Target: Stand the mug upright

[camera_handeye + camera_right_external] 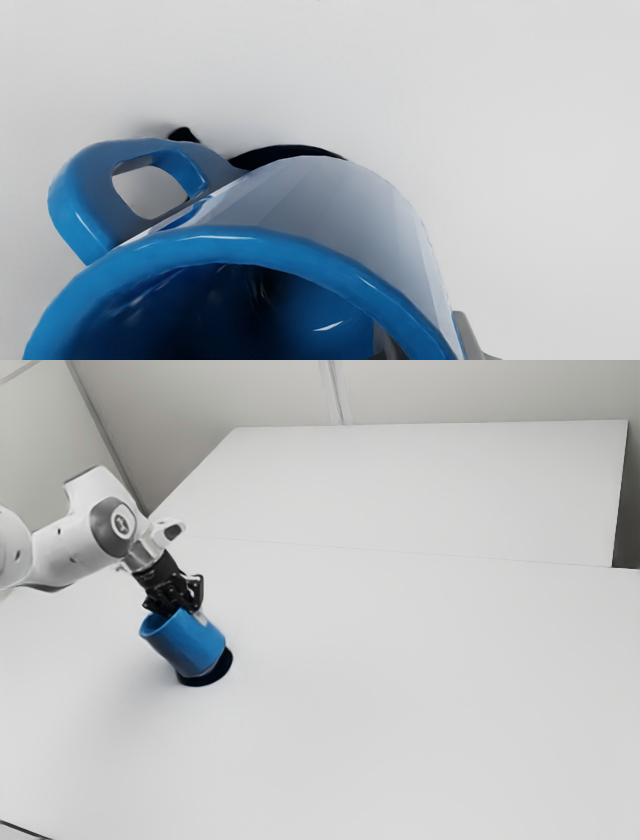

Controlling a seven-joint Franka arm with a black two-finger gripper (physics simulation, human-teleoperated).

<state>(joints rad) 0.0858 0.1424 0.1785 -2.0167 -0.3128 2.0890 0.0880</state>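
perhaps walls [480,392]; white table [420,690]; tilted mug [187,643]

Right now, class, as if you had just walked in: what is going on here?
A robot arm has its gripper at the rim of a blue mug, jaws closed on the wall, one inside and one outside. The mug leans over the white table, its mouth toward the arm, not yet upright.
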